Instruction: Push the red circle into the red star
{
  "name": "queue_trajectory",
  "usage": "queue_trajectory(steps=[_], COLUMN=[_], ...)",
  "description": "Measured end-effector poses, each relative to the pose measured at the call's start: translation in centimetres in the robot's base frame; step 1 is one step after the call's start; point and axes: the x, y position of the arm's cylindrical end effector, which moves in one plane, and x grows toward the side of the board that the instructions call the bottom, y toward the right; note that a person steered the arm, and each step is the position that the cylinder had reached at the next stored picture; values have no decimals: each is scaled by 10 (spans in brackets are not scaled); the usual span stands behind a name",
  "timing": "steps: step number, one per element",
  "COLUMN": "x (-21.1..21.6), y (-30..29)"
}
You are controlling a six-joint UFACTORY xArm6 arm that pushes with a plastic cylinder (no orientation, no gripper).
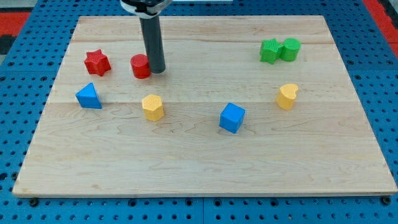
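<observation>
The red circle point(140, 66) sits on the wooden board point(205, 155) in the upper left part of the view. The red star point(97, 62) lies to its left, a gap of roughly one block width apart. My tip point(155, 70) stands against the right side of the red circle, touching it or nearly so. The dark rod rises from there to the view's top.
A blue triangle point(89, 96) lies below the red star. A yellow hexagon point(152, 107) lies below the red circle. A blue cube point(232, 117) is near the middle. A yellow heart point(286, 96) is at the right. A green star point(269, 51) and green cylinder point(290, 49) touch at upper right.
</observation>
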Motion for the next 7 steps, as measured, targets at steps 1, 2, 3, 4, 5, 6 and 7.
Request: queue_trajectory(steps=[1, 2, 3, 4, 5, 6, 7], x=[0, 0, 0, 5, 53, 71, 85], y=[-19, -36, -53, -59, -59, -59, -59])
